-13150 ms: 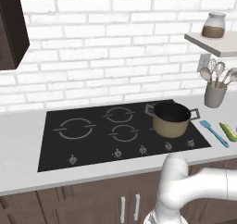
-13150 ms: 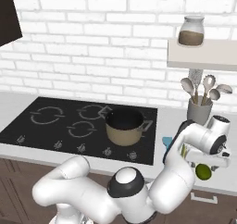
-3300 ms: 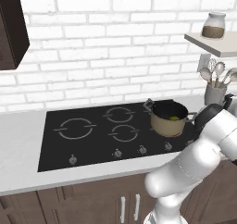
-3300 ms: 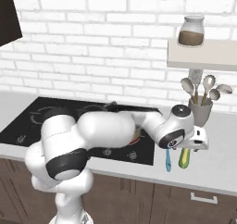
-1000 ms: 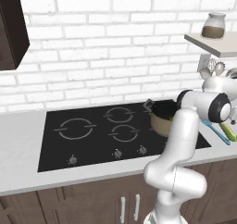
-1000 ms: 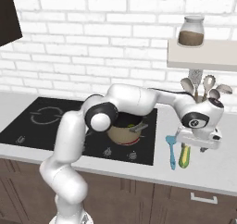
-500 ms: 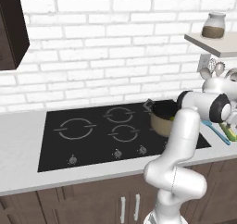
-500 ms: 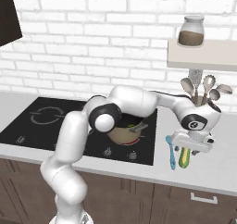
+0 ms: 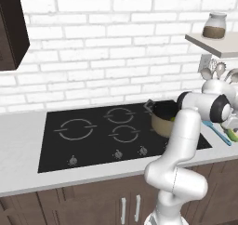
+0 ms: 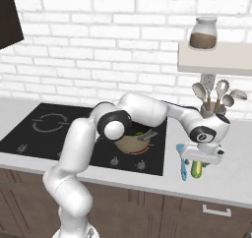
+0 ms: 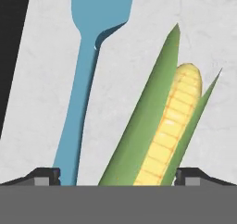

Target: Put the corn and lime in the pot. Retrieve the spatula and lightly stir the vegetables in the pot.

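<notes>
The corn (image 11: 171, 126), a yellow cob in green husk, lies on the pale counter just right of the light-blue spatula (image 11: 88, 79). My gripper (image 11: 118, 177) hovers close above them, open, with its fingertips (image 11: 189, 176) standing outside both the cob and the spatula's handle, touching neither. From the right base view the gripper (image 10: 199, 159) hangs low over the corn (image 10: 196, 170) and spatula (image 10: 183, 167), right of the hob. The tan pot (image 10: 129, 143) sits on the hob's right burner, half hidden by my arm. A bit of green, the lime (image 9: 172, 119), shows inside the pot (image 9: 161, 122).
The black hob (image 9: 93, 135) fills the counter's middle. A grey utensil cup (image 10: 212, 110) with spoons stands at the wall behind the corn. Above it a shelf (image 10: 216, 60) carries a jar (image 10: 203, 33). The counter's front edge (image 10: 206, 195) lies close below the corn.
The gripper has come down and slightly leftward onto the corn and spatula, staying open. Corn, spatula and pot have not moved.
</notes>
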